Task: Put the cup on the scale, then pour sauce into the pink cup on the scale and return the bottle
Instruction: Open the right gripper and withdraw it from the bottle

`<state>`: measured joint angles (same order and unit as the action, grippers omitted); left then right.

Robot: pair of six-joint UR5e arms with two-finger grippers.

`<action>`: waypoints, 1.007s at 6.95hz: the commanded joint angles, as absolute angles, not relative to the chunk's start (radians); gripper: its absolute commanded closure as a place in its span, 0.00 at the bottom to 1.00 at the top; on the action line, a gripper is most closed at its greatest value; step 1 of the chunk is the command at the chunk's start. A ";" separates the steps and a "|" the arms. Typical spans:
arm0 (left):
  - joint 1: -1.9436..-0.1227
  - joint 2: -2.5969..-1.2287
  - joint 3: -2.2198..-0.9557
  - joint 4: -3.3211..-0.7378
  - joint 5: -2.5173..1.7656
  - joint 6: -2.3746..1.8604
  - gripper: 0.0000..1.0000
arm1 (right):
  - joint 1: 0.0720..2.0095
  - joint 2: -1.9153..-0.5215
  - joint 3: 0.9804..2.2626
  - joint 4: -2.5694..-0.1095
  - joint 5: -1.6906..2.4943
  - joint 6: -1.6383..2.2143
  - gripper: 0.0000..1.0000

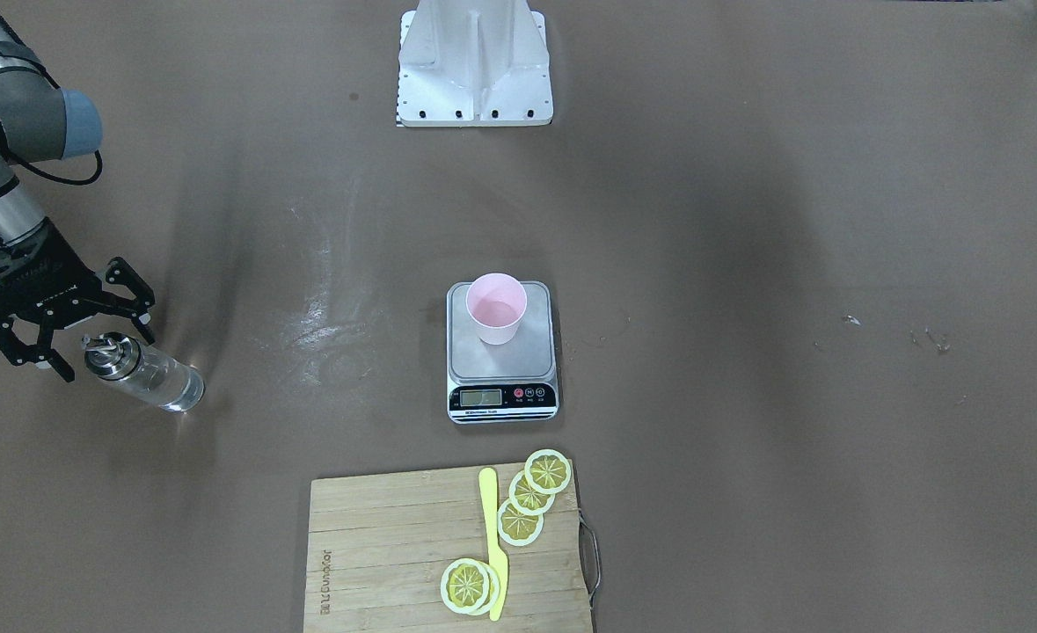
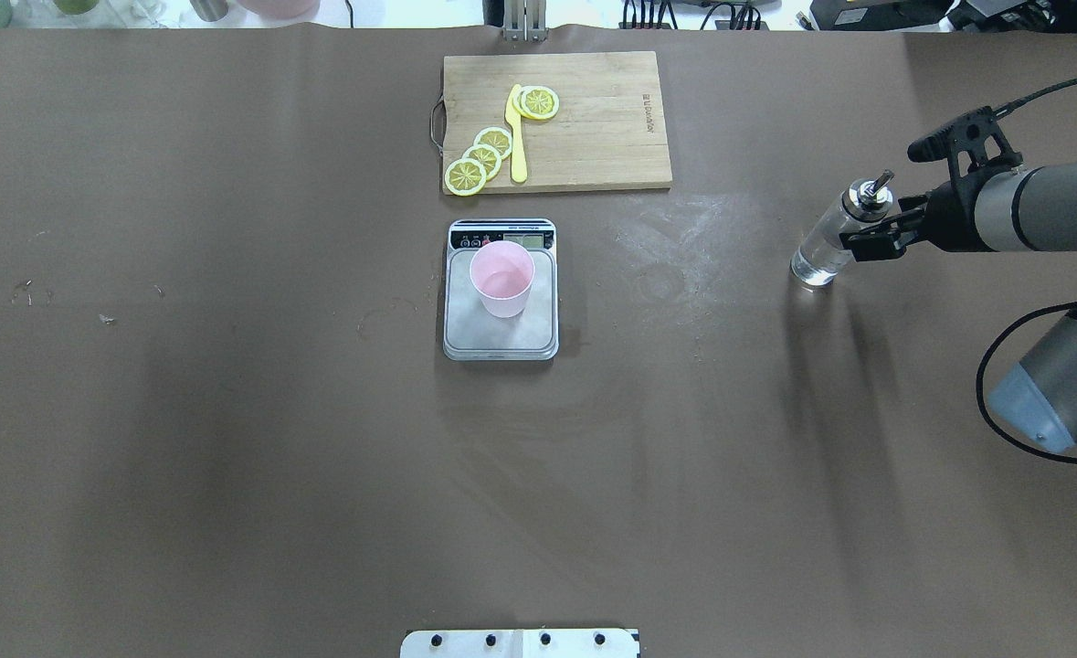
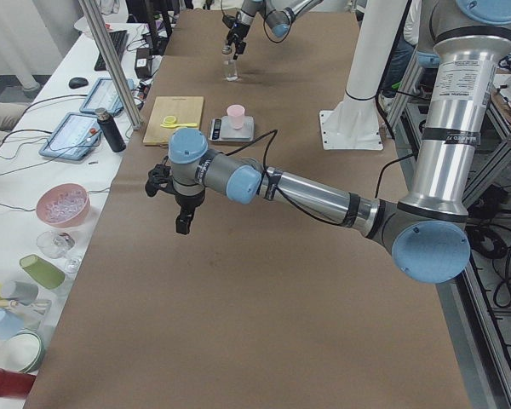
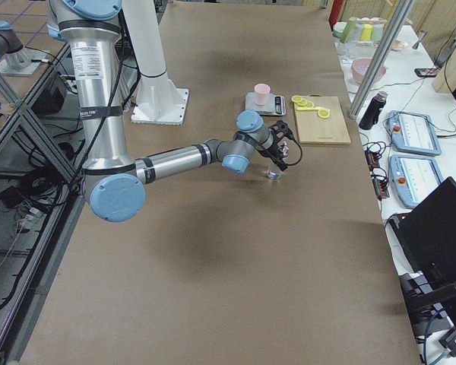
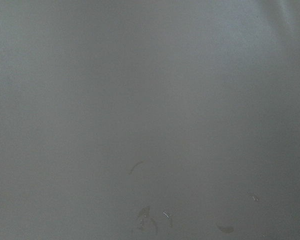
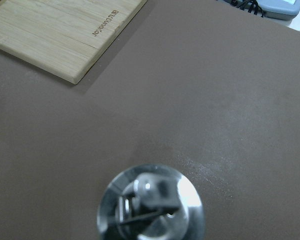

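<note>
The right arm reaches in low from the table's end, the right gripper (image 1: 103, 345) with its fingers spread wide about the metal-capped top of the bottle (image 1: 162, 382), not clamped on it. The cylindrical glass bottle stands upright on the brown table (image 1: 747, 440), with the sauce (image 1: 175, 391) in it clear as water. It is well apart from the scale (image 1: 500, 365), whose brushed steel plate carries the pale pink cup (image 1: 496, 308). The left gripper (image 3: 184, 217) hangs over bare table, its fingers spread open.

cup (image 1: 496, 308): pale pink
scale (image 1: 502, 365): steel grey, black strip
bottle (image 1: 153, 376): clear, silver cap
board (image 1: 377, 545): light wood grain
lemon slices (image 1: 520, 521): yellow, white rims
knife (image 1: 492, 536): yellow
</note>
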<state>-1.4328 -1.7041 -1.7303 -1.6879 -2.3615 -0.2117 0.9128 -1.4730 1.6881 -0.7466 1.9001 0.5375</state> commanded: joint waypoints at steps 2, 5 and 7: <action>-1.433 -1.704 -1.729 -1.687 -2.361 -0.212 0.03 | 0.905 -1.540 1.747 -0.747 1.907 0.581 0.00; -1.433 -1.704 -1.729 -1.687 -2.359 -0.212 0.03 | 0.885 -1.600 1.790 -0.747 1.911 0.594 0.00; -1.433 -1.703 -1.727 -1.687 -2.359 -0.209 0.03 | 0.884 -1.684 1.821 -0.742 1.955 0.589 0.00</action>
